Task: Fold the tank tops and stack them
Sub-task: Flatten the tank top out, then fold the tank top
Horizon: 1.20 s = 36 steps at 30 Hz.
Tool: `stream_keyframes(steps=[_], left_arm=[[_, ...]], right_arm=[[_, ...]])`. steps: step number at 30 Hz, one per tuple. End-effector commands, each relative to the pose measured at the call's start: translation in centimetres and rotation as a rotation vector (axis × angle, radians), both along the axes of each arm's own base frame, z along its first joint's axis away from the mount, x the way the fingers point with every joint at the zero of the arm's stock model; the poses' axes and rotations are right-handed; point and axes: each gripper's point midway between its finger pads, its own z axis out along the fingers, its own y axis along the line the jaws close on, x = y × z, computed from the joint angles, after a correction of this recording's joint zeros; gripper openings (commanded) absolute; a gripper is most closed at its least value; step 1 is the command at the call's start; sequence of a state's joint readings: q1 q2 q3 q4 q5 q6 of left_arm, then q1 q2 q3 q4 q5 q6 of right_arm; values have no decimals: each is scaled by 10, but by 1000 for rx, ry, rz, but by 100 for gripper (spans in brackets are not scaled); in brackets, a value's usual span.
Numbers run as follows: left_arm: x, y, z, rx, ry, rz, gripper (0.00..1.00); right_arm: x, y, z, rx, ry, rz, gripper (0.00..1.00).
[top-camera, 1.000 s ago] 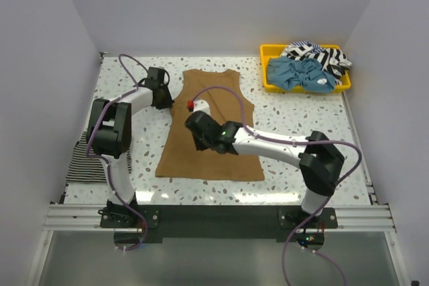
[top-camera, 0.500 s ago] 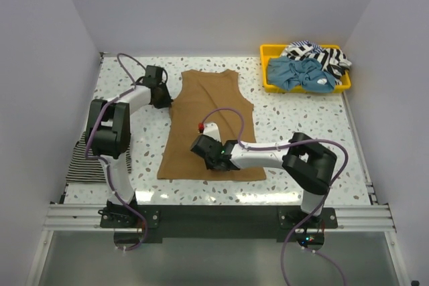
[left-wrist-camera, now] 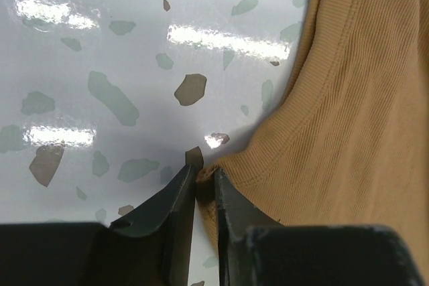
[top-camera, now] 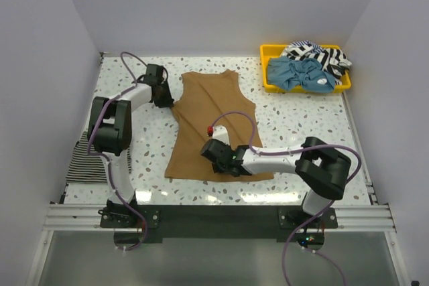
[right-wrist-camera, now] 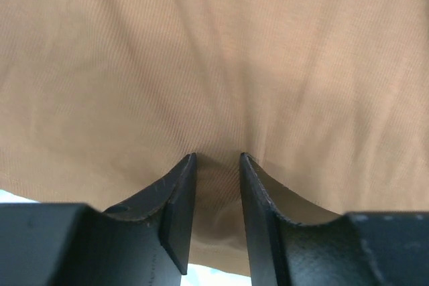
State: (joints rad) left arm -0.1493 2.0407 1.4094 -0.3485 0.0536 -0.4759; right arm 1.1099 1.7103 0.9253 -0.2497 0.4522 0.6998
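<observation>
A plain tan-brown tank top (top-camera: 214, 115) lies spread flat on the speckled table, neck toward the far side. My left gripper (top-camera: 165, 96) is at its left armhole. In the left wrist view its jaws (left-wrist-camera: 204, 180) are slightly apart at the ribbed armhole edge (left-wrist-camera: 335, 98). My right gripper (top-camera: 216, 155) rests low on the top's lower part. In the right wrist view its jaws (right-wrist-camera: 218, 159) stand apart, fingertips (right-wrist-camera: 181, 179) on the tan cloth (right-wrist-camera: 214, 51), with a slight ridge of cloth between them. A folded black-and-white striped tank top (top-camera: 84, 164) lies at the table's left edge.
A yellow tray (top-camera: 268, 49) at the far right holds a crumpled light blue top (top-camera: 298, 73) and a striped one (top-camera: 322, 55). White walls close in the table on three sides. The metal rail (top-camera: 214, 216) with both arm bases runs along the near edge.
My right gripper has come toward the near edge and to the right, and the tan top's lower part has shifted right with it; its jaws have widened. The left gripper has stayed at the armhole.
</observation>
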Motion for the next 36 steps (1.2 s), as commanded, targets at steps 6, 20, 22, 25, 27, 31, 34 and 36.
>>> stream_keyframes(steps=[6, 20, 22, 25, 27, 31, 34, 36], left_arm=[[7, 1, 3, -17, -43, -27, 20], [2, 2, -1, -17, -38, -28, 0], [1, 2, -1, -17, -36, -28, 0], [2, 1, -1, -20, -36, -28, 0], [1, 1, -3, -19, -33, -30, 0], [2, 1, -2, -20, -36, -28, 0], [1, 2, -2, -19, -34, -28, 0], [1, 1, -3, -22, -31, -28, 0]], right_arm=[[-10, 16, 47, 9, -35, 87, 42], [-52, 176, 65, -14, -184, 347, 34], [-52, 186, 58, -16, -187, 361, 34], [-50, 194, 56, -25, -203, 360, 34], [-49, 196, 47, -40, -200, 362, 34], [-48, 201, 45, -51, -213, 345, 38], [-52, 198, 49, -64, -236, 329, 38], [-52, 197, 55, -66, -260, 317, 39]])
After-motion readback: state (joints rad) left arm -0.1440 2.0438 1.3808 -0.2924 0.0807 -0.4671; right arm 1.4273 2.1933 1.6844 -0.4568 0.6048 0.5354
